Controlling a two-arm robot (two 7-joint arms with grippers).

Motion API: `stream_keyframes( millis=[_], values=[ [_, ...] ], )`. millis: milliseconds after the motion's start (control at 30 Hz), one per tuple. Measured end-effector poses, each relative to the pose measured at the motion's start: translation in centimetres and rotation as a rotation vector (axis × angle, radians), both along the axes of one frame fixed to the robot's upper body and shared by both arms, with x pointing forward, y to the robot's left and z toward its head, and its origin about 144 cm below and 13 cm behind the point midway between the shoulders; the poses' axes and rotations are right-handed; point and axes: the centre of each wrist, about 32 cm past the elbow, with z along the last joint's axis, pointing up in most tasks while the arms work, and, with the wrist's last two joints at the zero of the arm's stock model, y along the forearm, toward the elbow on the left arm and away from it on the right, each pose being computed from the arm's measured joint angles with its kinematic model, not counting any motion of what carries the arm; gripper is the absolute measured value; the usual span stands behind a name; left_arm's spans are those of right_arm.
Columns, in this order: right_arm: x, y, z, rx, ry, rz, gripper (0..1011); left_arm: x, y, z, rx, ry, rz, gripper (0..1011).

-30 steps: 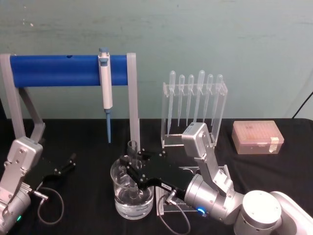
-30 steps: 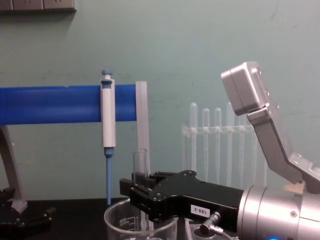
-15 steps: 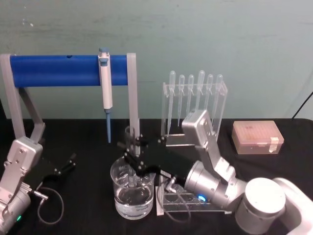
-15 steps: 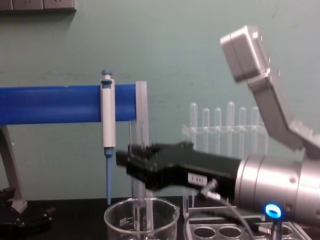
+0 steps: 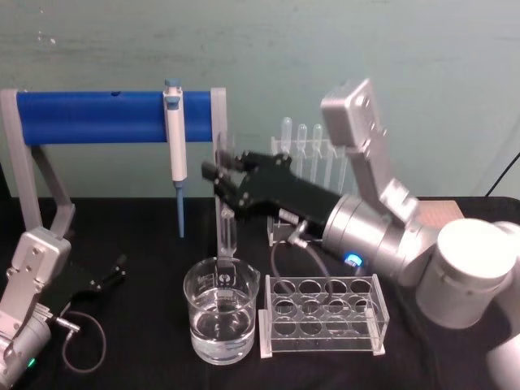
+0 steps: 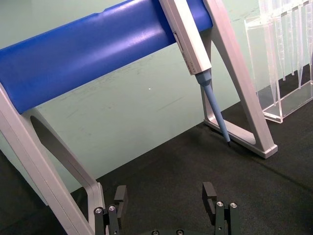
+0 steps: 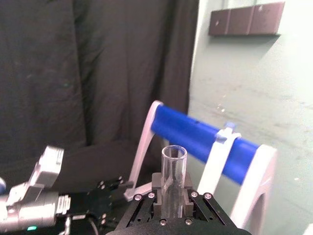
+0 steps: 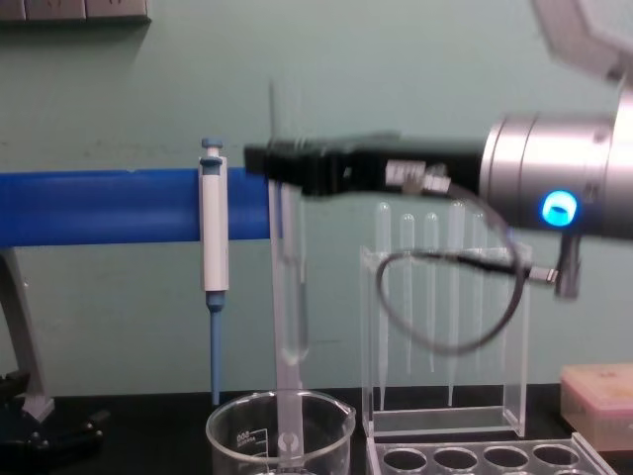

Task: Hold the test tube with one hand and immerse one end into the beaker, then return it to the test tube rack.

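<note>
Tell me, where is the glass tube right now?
The tube hangs upright in the right gripper, just above the beaker at the table's middle, in front of the blue stand.

Light is even and soft across the pale green wall (image 5: 406, 49), with no hard shadows. The black tabletop (image 5: 138, 236) swallows detail and stays dark. The black flat right tool (image 8: 287, 163) is smeared by motion blur in the chest view. A blue lamp on the silver wrist (image 8: 558, 207) glares brightly. Faint highlights glint on the clear glass beaker (image 5: 221, 321).
</note>
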Motion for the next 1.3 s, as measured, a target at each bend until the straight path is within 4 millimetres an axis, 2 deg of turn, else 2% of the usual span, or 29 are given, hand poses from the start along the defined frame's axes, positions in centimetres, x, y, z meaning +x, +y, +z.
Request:
stream_keyframes(
  millis=[33, 133, 167, 200, 367, 567, 767, 1300],
  values=[
    [-0.2, -0.4, 1.2, 0.001, 0.0, -0.013, 228, 0.0, 0.0, 0.0, 0.0, 0.0, 0.0, 1000],
    [-0.6, -1.2, 2.9, 0.0, -0.003, -0.041, 227, 0.0, 0.0, 0.0, 0.0, 0.0, 0.0, 1000],
    [-0.6, -1.2, 2.9, 0.0, -0.003, -0.041, 227, 0.0, 0.0, 0.0, 0.0, 0.0, 0.0, 1000],
    [-0.9, -2.0, 3.9, -0.01, -0.012, -0.069, 227, 0.0, 0.0, 0.0, 0.0, 0.0, 0.0, 1000],
    [-1.9, -3.7, 4.6, -0.053, -0.03, -0.144, 227, 0.0, 0.0, 0.0, 0.0, 0.0, 0.0, 1000],
    [-2.8, -5.1, 3.1, -0.098, -0.001, -0.226, 227, 0.0, 0.0, 0.0, 0.0, 0.0, 0.0, 1000],
    [-3.6, -5.5, 1.4, -0.109, 0.033, -0.256, 227, 0.0, 0.0, 0.0, 0.0, 0.0, 0.0, 1000],
    [-4.0, -5.4, 1.1, -0.099, 0.037, -0.26, 228, 0.0, 0.0, 0.0, 0.0, 0.0, 0.0, 1000]
  ],
)
